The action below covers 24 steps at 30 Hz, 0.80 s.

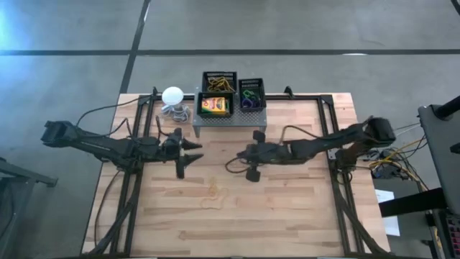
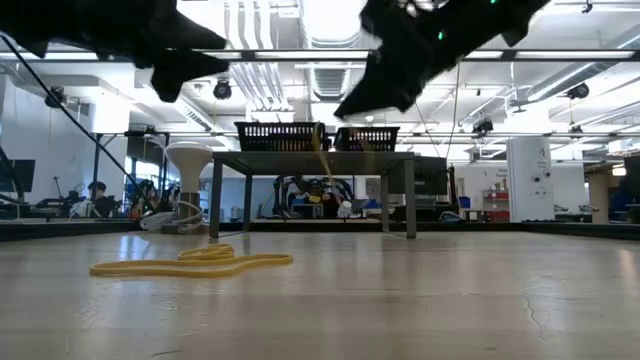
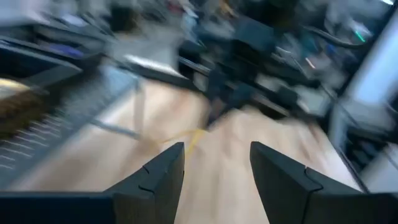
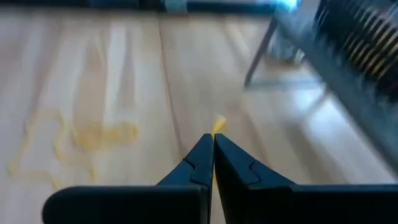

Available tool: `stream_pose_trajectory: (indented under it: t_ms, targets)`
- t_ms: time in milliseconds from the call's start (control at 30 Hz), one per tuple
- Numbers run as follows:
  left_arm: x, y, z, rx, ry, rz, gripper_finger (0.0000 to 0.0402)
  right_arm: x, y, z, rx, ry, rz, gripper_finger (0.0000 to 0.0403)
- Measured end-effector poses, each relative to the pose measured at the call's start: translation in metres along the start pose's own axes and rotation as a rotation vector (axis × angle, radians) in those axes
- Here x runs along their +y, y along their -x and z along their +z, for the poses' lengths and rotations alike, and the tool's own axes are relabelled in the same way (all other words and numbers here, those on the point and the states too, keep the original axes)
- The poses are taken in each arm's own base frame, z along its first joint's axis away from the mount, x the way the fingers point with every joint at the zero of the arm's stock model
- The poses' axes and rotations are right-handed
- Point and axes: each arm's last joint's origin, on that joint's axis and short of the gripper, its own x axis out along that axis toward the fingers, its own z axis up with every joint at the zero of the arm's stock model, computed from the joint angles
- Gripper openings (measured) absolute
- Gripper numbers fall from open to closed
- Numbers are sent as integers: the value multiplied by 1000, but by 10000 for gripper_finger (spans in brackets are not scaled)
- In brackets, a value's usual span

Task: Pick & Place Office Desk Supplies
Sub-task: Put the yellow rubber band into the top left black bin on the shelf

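Your right gripper has its fingers pressed together on a thin tan rubber band; only a short yellow tip of it shows past the fingertips in the right wrist view, and in the low view a thin strand hangs below the arm in front of the stand. That gripper hovers above the wooden table near its middle, just in front of the grey perforated metal stand.

More loose rubber bands lie flat on the table nearer the front edge, between and in front of the two grippers, touching nothing else.

On the stand you have three black mesh trays: one at the back holding tan bands, one in front of it holding a yellow-and-green flat box, and one to its right holding small purple and green rings.

Your left gripper hangs over the table, well apart from the right one, fingers partly open and holding nothing.

Beside the stand's left end sits the white ball-shaped object with its coiled cord, close to the path between the left gripper and the trays. The stand's legs rise between the right gripper and the tray row.
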Motion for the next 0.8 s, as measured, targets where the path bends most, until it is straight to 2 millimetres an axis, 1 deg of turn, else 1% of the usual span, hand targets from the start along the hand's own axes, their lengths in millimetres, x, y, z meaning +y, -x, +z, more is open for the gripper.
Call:
stream_pose_trajectory:
  t_ms: [67, 100, 167, 200, 267, 300, 367, 400, 467, 533, 567, 633, 700, 733, 800]
  targets:
    - [2, -5, 0, -36, 11, 54, 189, -3, 14, 3, -85, -27, 4, 8]
    - [2, -9, -2, -28, 4, 63, 189, -4, 18, 0, -105, -32, 5, 8]
    - [2, -16, -6, 10, -37, 73, 189, -7, 27, 2, -195, -61, 14, 8]
    - [1, -21, -7, 23, -56, 74, 189, -8, 29, -3, -204, -66, 14, 8]
    - [-2, -30, -4, 14, -81, 68, 189, -9, 33, -6, -239, -83, 19, 8]
    - [-3, -35, -8, 38, -107, 68, 189, -10, 34, -8, -245, -86, 19, 8]
    - [-8, -47, -4, 12, -150, 36, 189, -11, 37, -11, -252, -92, 22, 8]
    - [-9, -50, -7, 19, -175, 30, 189, -10, 36, -12, -253, -96, 25, 8]
    - [-15, -62, 0, -36, -202, 4, 189, -8, 36, -13, -258, -107, 33, 8]
    - [-16, -70, -3, -26, -242, 0, 189, -5, 33, -17, -249, -104, 42, 8]
    - [-18, -77, -2, -29, -252, -11, 189, -3, 33, -15, -261, -108, 52, 8]
    - [-21, -86, -2, -16, -265, -25, 189, 0, 32, -20, -241, -98, 62, 8]
    - [-24, -95, -1, -11, -267, -50, 192, 4, 32, -18, -261, -103, 76, 8]
    - [-25, -100, -1, -5, -268, -64, 195, 5, 32, -22, -248, -98, 78, 8]
    - [-26, -108, -3, 19, -271, -91, 202, 9, 33, -19, -263, -98, 91, 8]
